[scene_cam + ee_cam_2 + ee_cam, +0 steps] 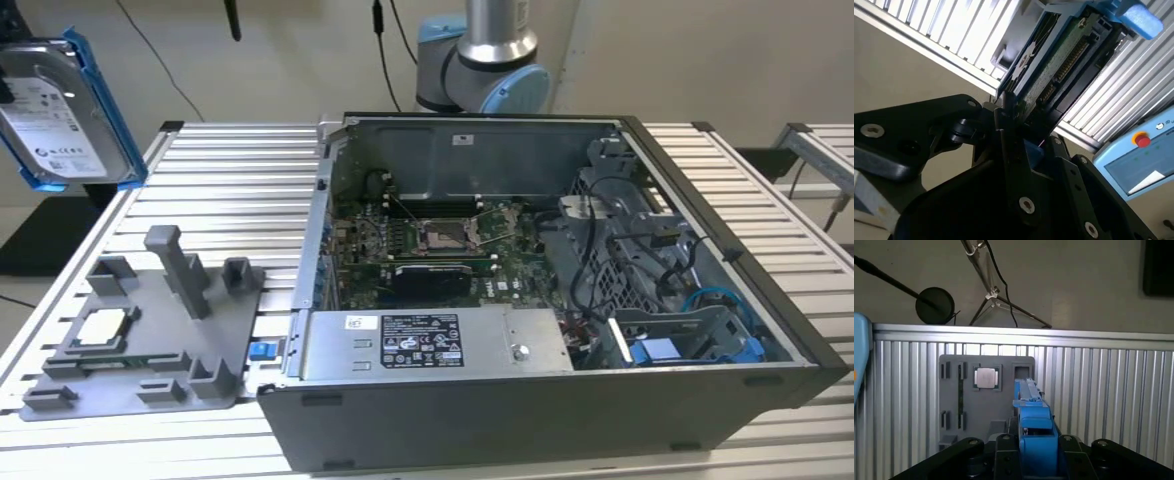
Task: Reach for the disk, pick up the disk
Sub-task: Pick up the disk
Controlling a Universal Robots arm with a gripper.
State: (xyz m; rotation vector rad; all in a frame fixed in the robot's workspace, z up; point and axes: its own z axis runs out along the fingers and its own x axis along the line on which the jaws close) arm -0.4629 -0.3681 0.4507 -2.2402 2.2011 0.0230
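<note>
While clamped tight on its bright blue plastic frame, the black tool (1036,450) holds the flat silver-grey rectangular disk (64,110) aloft, clear of the ribbed metal bench (227,170), at the exterior view's upper left

Tray (134,378) beside case (534,412), disk (60,110) above
</note>
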